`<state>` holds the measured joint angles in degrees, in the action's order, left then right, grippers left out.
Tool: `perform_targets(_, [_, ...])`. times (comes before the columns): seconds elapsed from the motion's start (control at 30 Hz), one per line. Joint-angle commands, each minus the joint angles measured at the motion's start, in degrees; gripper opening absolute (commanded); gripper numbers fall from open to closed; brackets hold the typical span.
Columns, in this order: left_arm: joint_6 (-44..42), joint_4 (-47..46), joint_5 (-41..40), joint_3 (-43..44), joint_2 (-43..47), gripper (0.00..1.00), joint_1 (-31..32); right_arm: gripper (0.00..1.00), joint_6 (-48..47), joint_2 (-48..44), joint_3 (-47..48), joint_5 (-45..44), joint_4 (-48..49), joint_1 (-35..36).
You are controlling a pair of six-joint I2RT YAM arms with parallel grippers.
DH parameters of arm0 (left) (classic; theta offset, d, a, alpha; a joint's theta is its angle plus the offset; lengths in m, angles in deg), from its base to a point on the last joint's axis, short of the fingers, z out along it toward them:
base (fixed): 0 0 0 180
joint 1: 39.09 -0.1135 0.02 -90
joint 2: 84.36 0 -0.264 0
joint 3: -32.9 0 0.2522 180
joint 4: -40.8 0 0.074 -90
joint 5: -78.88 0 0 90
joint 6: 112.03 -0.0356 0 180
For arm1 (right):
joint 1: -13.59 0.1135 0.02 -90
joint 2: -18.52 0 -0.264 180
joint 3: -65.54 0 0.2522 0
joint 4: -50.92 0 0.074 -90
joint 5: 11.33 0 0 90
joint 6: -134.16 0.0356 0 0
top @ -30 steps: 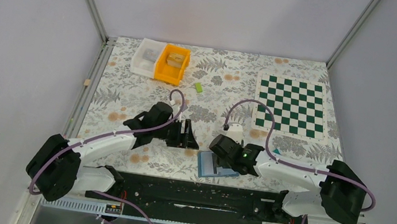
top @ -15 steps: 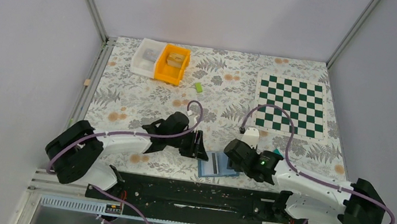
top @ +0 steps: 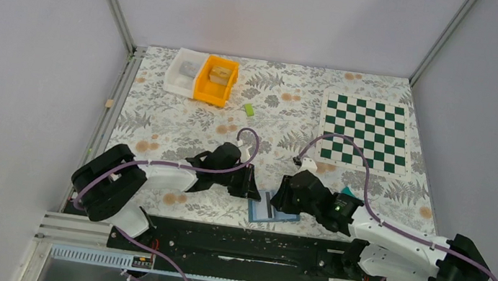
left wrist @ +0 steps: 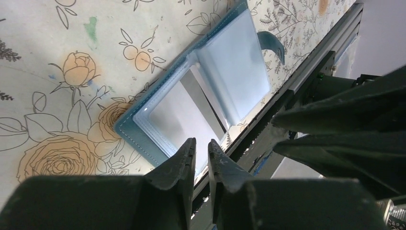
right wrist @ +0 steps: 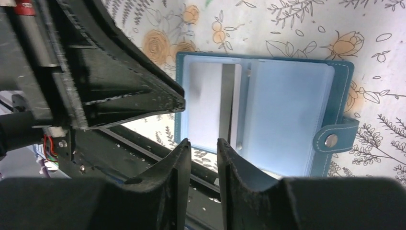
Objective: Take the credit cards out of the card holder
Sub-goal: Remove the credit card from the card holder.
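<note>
Along the far left edge of the flower-patterned surface (top: 160, 129) sits a small tan block (top: 109, 102), and further back stand a white bin (top: 184, 72) and an orange bin (top: 216, 80), touching side by side, with a lime-green block (top: 249, 110) just to their right. Near the front edge, the left end effector (top: 254, 188) reaches in low over the left side of the card holder (top: 262, 211). In the left wrist view its jaws are nearly together with only a thin gap, their tips over the holder's near edge. I cannot tell whether they pinch that edge or hold nothing. The blue card holder lies open flat, its pale clear sleeves facing up and a grey strip running along the fold. Its snap tab (right wrist: 335, 136) sticks out on the far side from the left arm. Whether the sleeves hold cards is not clear. The right end effector (top: 281, 194) hovers over the holder's right half, jaws apart and empty, with the sleeves visible between them. A corner of a teal-green credit card (top: 347, 191) peeks out on the surface just beside the right wrist, apart from the holder. Behind it, to the right, lies a green-and-white chessboard (top: 367, 132).
</note>
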<state>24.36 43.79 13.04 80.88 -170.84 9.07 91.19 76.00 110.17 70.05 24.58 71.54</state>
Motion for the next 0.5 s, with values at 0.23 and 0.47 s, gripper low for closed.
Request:
perform_targets(0.23, [-1.2, -2.3, -2.7, -0.8, -3.5, 0.10, 0.2, 0.35, -5.5, 4.6, -6.9, 16.1, 15.4, -9.8])
perform_targets(0.47, [-1.3, -1.3, -3.4, -1.7, -3.8, 0.07, 0.4, 0.36, -6.1, 9.3, -9.0, 18.8, 19.6, -11.6])
